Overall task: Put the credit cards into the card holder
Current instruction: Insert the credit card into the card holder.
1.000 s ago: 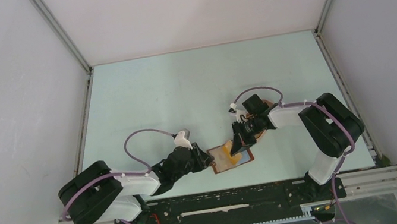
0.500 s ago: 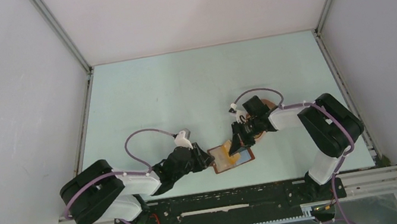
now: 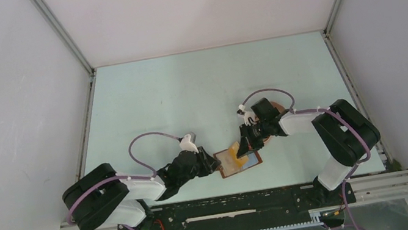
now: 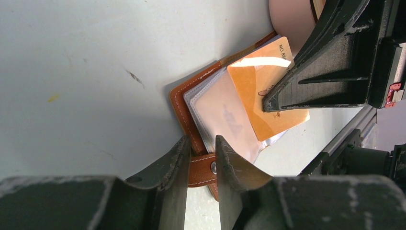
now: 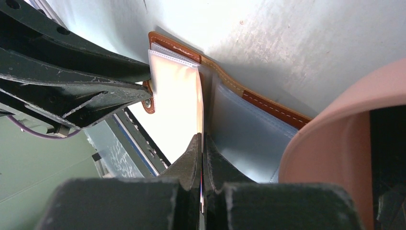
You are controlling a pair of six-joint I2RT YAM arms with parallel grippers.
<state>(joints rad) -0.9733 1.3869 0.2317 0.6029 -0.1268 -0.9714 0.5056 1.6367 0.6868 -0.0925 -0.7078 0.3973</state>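
Though faintly scuffed, pale green tabletop (image 3: 186,93) under card holder (image 4: 180,104), within white walls (image 3: 202,4).

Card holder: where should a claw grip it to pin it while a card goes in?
By the snap tab jutting from the holder's edge, low from the left. It sticks out clear of the sleeves; the left claw pinches it there.

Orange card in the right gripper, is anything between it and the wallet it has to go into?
Nothing visible does. The right gripper holds the orange card with its edge at the open wallet's clear sleeves. The left gripper pinches the snap tab at the wallet's edge, off the card's path.
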